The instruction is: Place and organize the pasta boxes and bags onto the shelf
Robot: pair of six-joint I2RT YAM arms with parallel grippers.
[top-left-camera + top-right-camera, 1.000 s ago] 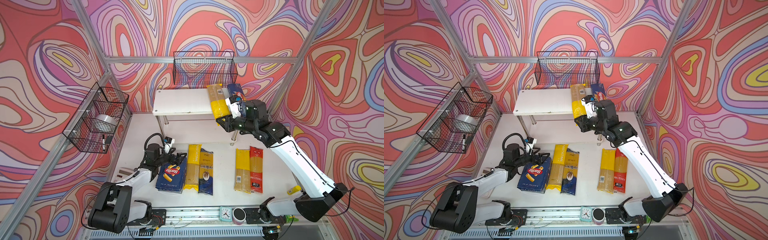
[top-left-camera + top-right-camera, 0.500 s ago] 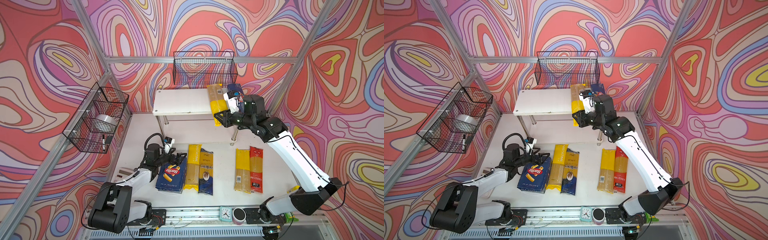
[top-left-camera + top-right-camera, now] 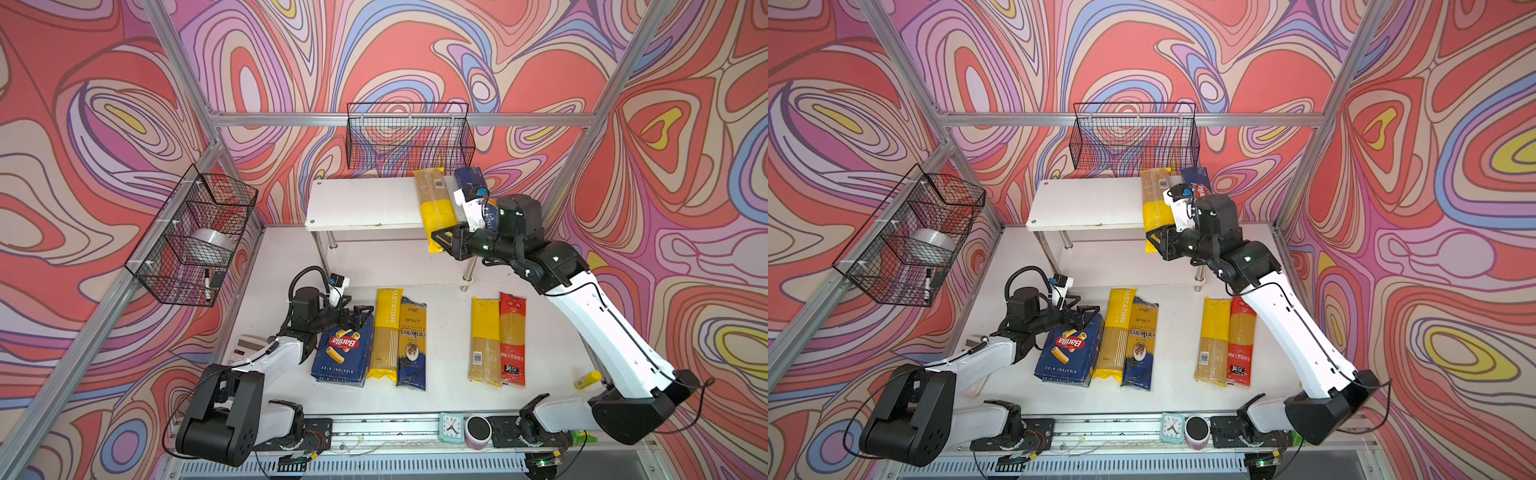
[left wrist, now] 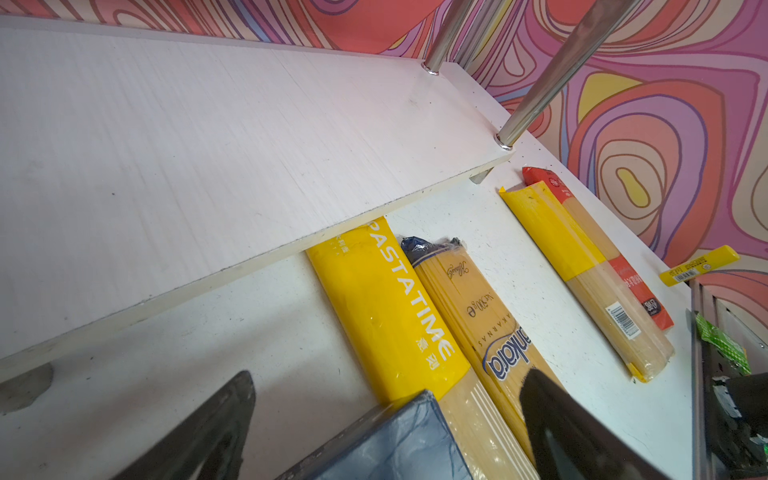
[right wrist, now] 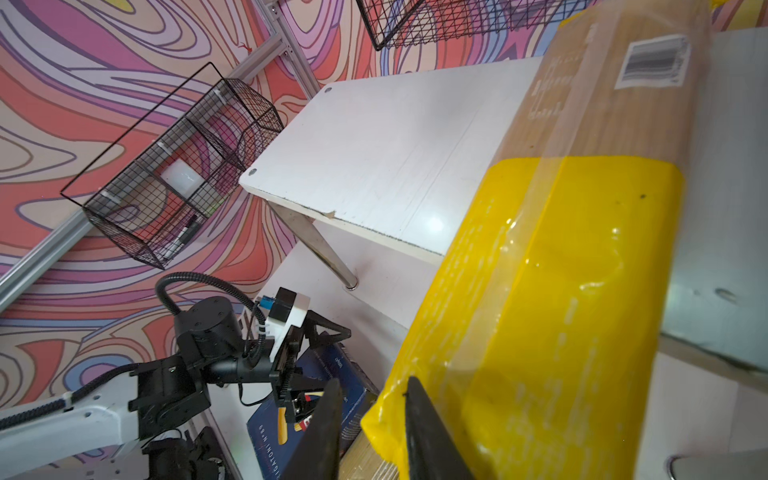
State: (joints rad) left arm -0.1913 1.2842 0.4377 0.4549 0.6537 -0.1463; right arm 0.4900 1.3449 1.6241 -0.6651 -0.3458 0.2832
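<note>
A: Where does the right claw (image 3: 436, 242) stand?

B: Up at the front of the shelf (image 3: 365, 203), by the right end of the top board (image 3: 1092, 203). Its jaws are nearly together, and in the right wrist view the sealed end of a yellow bag (image 3: 434, 199) sits between them.

A: And the bag itself?

B: It lies flat on the top board, running front to back, with its yellow end hanging out past the front edge. Just to its right lies the spaghetti box (image 3: 469, 180) (partly hidden behind the right wrist in both top views), also on the top board.

A: The left claw (image 3: 360, 316)?

B: It is low over the table (image 3: 444, 399), jaws wide, with its fingers above the rigatoni box (image 3: 343, 353) at the end nearest the shelf. Whether the fingers touch the cardboard cannot be told.

A: What lies on the table?

B: The rigatoni box lies flat, logo up. Against its right side is the PASTATIME bag (image 3: 384, 336), and touching that a blue bag (image 3: 411, 349). In the left wrist view the PASTATIME bag's end reaches just under the front edge of the lower board (image 4: 208, 145). Well apart to the right lies a second yellow bag (image 3: 484, 336) with a red bag (image 3: 512, 336) pressed against its right side. All four bags lie parallel, pointing toward the shelf.
</note>
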